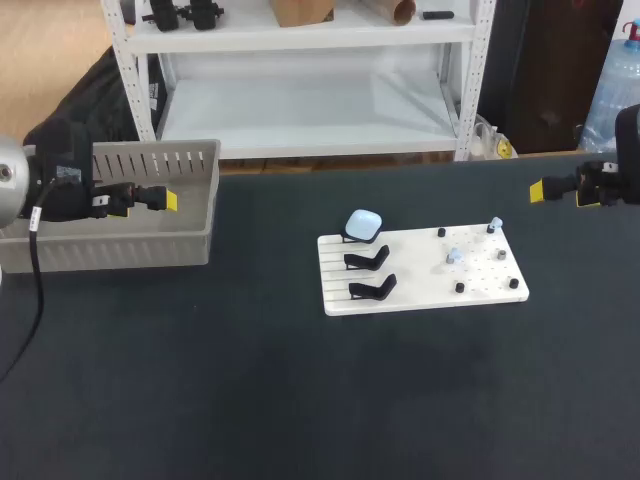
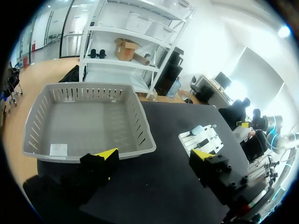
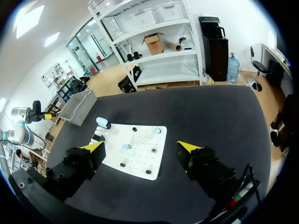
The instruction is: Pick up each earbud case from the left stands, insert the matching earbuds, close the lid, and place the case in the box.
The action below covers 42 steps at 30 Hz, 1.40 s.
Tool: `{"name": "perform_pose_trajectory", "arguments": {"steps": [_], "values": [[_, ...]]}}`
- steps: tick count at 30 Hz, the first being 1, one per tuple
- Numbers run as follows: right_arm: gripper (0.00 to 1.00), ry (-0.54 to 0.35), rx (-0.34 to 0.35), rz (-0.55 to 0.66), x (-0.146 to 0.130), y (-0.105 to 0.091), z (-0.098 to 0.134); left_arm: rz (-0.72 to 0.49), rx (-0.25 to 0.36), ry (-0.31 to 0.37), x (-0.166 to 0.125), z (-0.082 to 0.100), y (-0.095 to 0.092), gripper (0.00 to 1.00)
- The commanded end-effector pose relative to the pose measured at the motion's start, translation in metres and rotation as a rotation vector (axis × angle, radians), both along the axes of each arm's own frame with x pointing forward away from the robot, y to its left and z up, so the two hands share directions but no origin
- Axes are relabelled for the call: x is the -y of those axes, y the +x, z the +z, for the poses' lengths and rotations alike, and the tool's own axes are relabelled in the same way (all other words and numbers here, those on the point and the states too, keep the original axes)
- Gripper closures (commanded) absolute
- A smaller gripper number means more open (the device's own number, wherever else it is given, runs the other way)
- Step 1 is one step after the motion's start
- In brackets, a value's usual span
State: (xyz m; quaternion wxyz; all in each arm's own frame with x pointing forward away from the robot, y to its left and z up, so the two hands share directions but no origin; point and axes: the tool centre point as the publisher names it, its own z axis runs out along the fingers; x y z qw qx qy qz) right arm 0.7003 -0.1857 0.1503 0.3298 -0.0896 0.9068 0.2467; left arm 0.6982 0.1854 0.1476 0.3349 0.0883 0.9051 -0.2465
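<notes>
Head view puts the one earbud case [image 1: 364,222] just above the middle of the frame. It sits on the rearmost of three black stands along the left edge of the white board [image 1: 420,292], and the two stands [image 1: 370,274] nearer you are bare.

Your left gripper [image 1: 147,205] hangs at the far left, over the grey box [image 1: 110,248], with its fingers spread wide and nothing between them. Your right gripper [image 1: 560,195] hangs at the far right, well apart from the board, with its fingers also released and empty. So the step in hand looks like the approach to that case.

The case is rounded and smooth and merely rests on its stand, so it will likely slide if one finger reaches it first. Centre the fingers over it and close from two opposite sides together. Then lift straight up off the stand rather than dragging sideways, which could catch the stand or shift the board on the tabletop.

Grip low on the body so the lid can open freely. Small pale pieces [image 1: 454,257] on the right half of the board, among the black pegs, are probably the earbuds, though they are too small to be sure, so keep your other arm clear of them.
</notes>
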Motion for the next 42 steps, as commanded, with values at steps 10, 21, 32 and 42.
{"name": "perform_pose_trajectory", "arguments": {"steps": [10,21,32,42], "values": [[0.0,0.0,0.0,0.001,0.0,0.0,0.0,0.001,-0.007,0.006,0.001,0.001,0.001,0.0],[0.0,0.0,0.0,0.001,0.0,0.0,0.0,0.001,-0.007,0.006,0.001,0.001,0.001,0.0],[0.0,0.0,0.0,0.001,0.0,0.0,0.0,-0.074,0.058,-0.01,0.01,0.009,0.004,0.0],[0.0,0.0,0.0,0.001,0.0,0.0,0.0,-0.338,0.201,0.042,0.045,0.02,0.022,0.0]]}}
